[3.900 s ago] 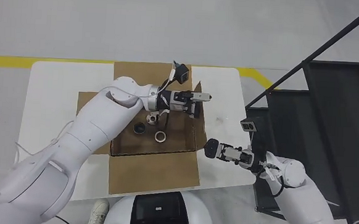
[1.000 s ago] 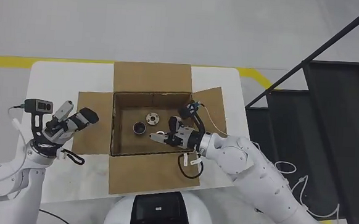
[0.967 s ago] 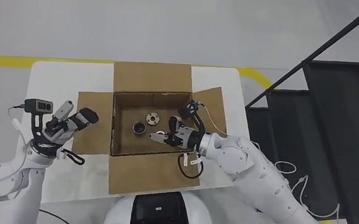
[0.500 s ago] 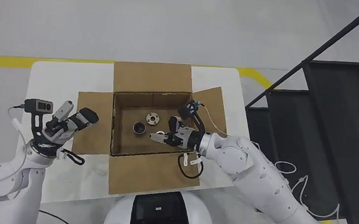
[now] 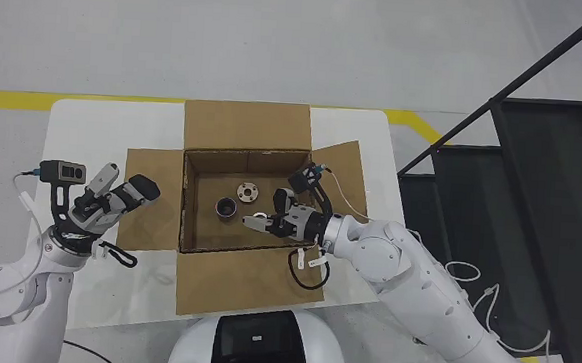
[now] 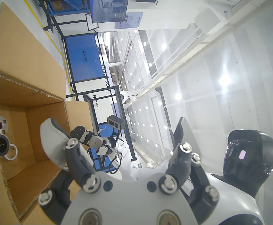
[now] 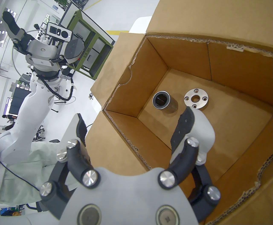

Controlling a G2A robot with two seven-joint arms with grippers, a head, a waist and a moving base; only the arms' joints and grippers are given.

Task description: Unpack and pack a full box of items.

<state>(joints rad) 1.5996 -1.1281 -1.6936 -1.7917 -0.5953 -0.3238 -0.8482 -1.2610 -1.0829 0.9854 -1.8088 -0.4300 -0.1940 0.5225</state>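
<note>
An open cardboard box stands mid-table. On its floor lie a round metal flange and a dark cylinder. Beside them, the left wrist view shows a small pale ring. My right gripper hangs open and empty over the front part of the box, close to the cylinder and flange. My left gripper is open and empty, raised beyond the box's left flap and pointing upward.
The box's four flaps are folded out flat, the front one toward me. White table lies bare left of the box. A black metal stair frame stands just past the table's right edge.
Since the oldest frame the left arm has drawn back out of the box to the left, and the right arm has come in over the box. Nothing moved in the last second.
</note>
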